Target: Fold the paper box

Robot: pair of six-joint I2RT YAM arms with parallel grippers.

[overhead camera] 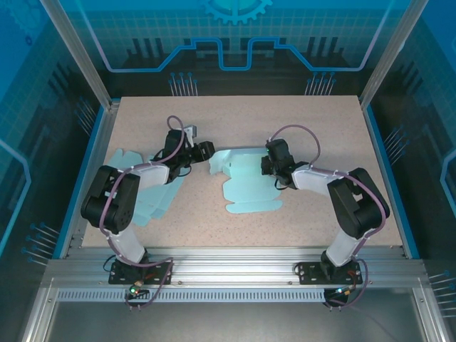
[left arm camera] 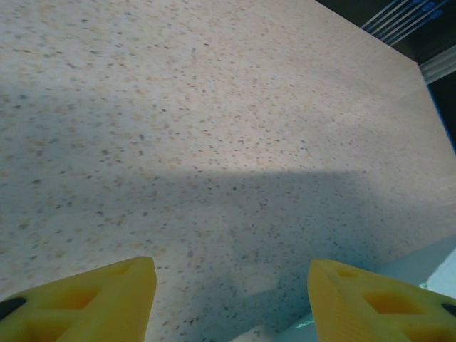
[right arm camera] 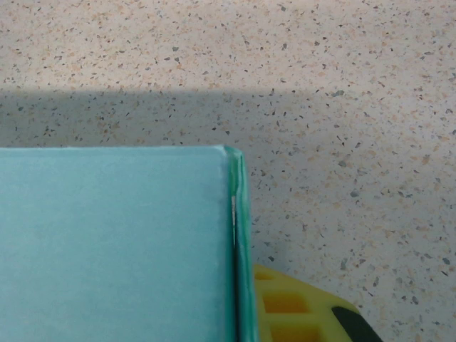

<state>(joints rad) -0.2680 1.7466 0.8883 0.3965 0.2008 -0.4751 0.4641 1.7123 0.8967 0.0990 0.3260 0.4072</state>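
The paper box (overhead camera: pixel 249 184) is a light teal die-cut sheet lying partly folded at the table's middle. My right gripper (overhead camera: pixel 271 165) sits at its right back corner. In the right wrist view a raised teal wall (right arm camera: pixel 241 235) stands on edge. One yellow finger (right arm camera: pixel 299 313) presses its outer side, and the other is hidden behind the panel (right arm camera: pixel 114 249). My left gripper (overhead camera: pixel 206 151) hovers at the box's left back corner. Its yellow fingers (left arm camera: pixel 92 303) stand apart over bare table, with only a teal paper edge (left arm camera: pixel 427 267) near the right finger.
A second flat teal sheet (overhead camera: pixel 153 203) lies under the left arm, with a flap (overhead camera: pixel 121 155) reaching toward the table's left edge. The speckled tabletop (overhead camera: pixel 235 117) stretches behind both grippers. Blue rails (overhead camera: pixel 381 164) line the sides.
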